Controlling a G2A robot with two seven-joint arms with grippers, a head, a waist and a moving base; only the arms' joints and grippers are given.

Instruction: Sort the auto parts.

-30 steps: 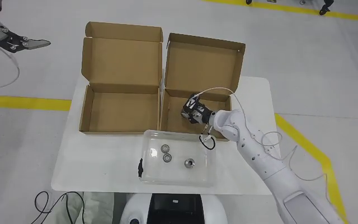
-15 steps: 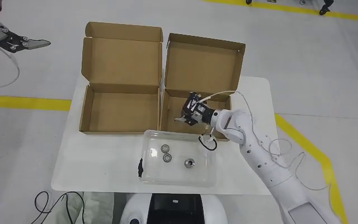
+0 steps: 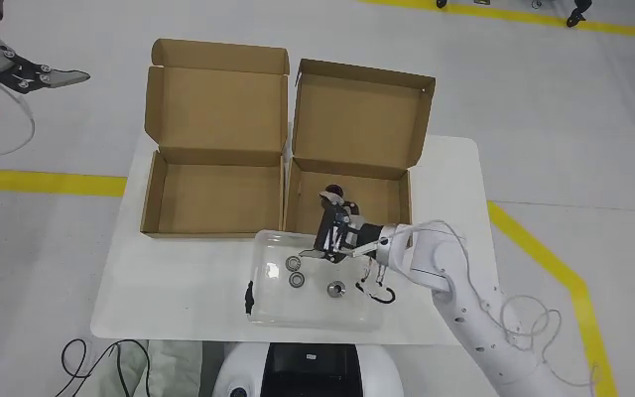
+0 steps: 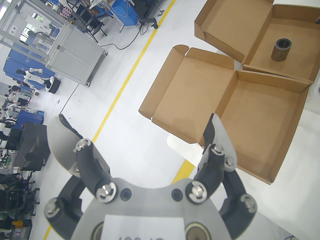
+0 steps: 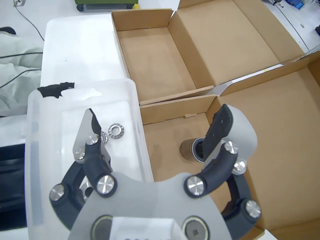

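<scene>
Sleeve [image 5: 188,148]: dark cylinder standing upright on the floor of the right cardboard box [image 5: 275,126], nearer the wall next to the left box, not held.
Right gripper [image 5: 157,116]: fingers spread wide, holding nothing. It straddles the box wall next to the bin, with one finger over the clear bin [image 5: 82,84] and the other over the box, its pad partly covering the sleeve.
Bearings [image 5: 116,130]: two silvery rings close together on the bin floor, just beside the finger over the bin.
Third metal part [image 3: 335,290]: in the bin, apart from the rings.
Left gripper [image 4: 136,121]: spread, holding nothing, out over the floor, well apart from the table [image 3: 446,179].
Left box [image 3: 213,198]: open, beside the right one.
</scene>
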